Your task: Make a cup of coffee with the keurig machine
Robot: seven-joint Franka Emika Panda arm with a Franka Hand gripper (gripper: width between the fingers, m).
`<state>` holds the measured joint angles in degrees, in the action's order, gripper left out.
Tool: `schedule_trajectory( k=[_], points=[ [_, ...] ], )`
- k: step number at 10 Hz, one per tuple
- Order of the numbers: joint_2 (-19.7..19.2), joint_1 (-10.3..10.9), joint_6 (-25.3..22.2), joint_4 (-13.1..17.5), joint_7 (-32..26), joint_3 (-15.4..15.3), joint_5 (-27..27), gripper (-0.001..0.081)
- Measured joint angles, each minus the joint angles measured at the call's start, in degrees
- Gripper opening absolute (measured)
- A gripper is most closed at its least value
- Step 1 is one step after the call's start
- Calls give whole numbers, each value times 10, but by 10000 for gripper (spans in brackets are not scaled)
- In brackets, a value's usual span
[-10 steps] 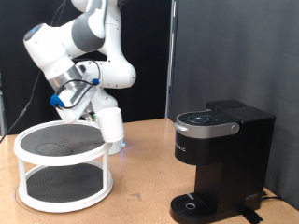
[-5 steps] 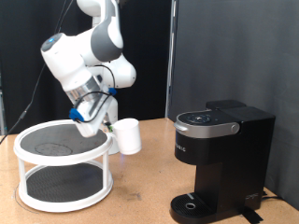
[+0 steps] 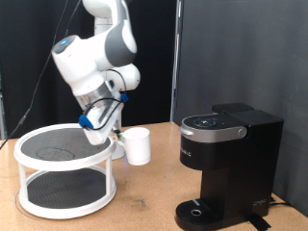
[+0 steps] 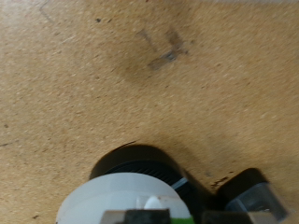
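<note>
A: Exterior view: cup [image 3: 138, 145] is up off the bench [image 3: 144, 202], between the two-tier white rack [image 3: 65, 173] and keurig machine [image 3: 229, 166].

B: Pincer?

A: Pincer [image 3: 117, 141] is pinching the cup by its handle. The wrist view shows the cup's white rim [image 4: 131, 201] over wood, with the keurig's round drip base [image 4: 140, 168] beneath.

My work surface is a light brown chipboard table [image 3: 144, 197], speckled and a little stained (the wrist view shows a darker smudge on its grain). Directly on it stands a white two-tier round shelf [image 3: 64, 173] with dark mats, at the exterior view's left, and the black keurig machine [image 3: 229, 164] at the exterior view's right, well apart from it.
</note>
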<state>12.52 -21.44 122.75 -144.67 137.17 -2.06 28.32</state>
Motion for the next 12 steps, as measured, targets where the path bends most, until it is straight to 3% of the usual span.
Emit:
schedule_trajectory(
  k=[3, 9, 12],
  points=[
    [-20, 8, 42, 1, 82, -51, -32, 0],
    [-93, 10, 131, -31, 81, -84, -25, 0],
    [-123, 10, 169, -32, 53, -96, 16, 0]
  ],
)
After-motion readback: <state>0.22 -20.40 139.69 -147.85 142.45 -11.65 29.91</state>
